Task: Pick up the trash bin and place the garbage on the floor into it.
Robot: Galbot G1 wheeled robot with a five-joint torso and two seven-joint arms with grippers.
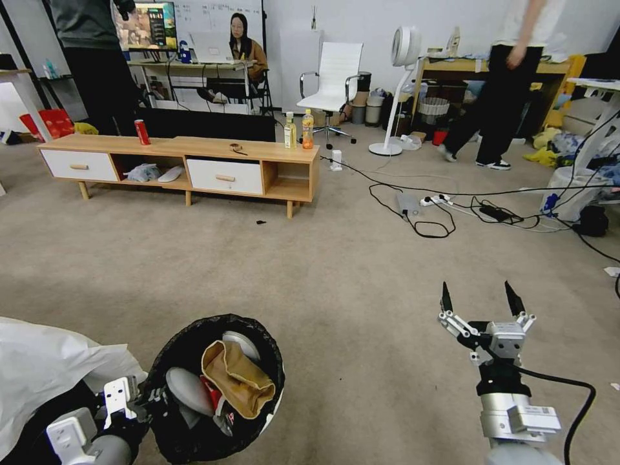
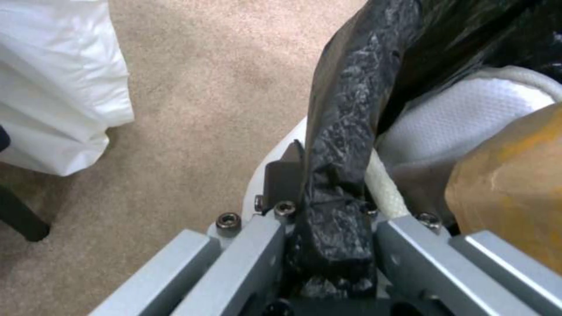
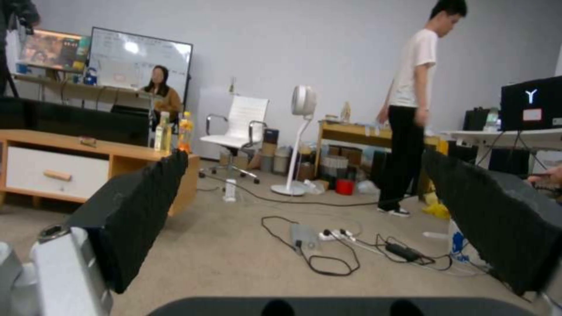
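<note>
Your left gripper (image 2: 328, 245) is clamped on the bag-covered rim of the small round white trash bin (image 1: 216, 387), low at your left; keep it level so the tan paper bag (image 1: 236, 378) stays inside. Your right gripper (image 1: 481, 303) hangs spread and empty over the beige carpet floor (image 1: 310, 278); I judge only a small dark scrap (image 1: 260, 222) by the wooden cabinet (image 1: 181, 165) remains.

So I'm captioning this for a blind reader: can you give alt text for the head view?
The left gripper holds a bag-lined trash bin by its rim, with a tan paper bag inside. The right gripper hangs open over bare carpet, facing a low wooden cabinet.

Even, bright indoor light, soft shadows; head view bows at edges, wrist views blurry
</note>
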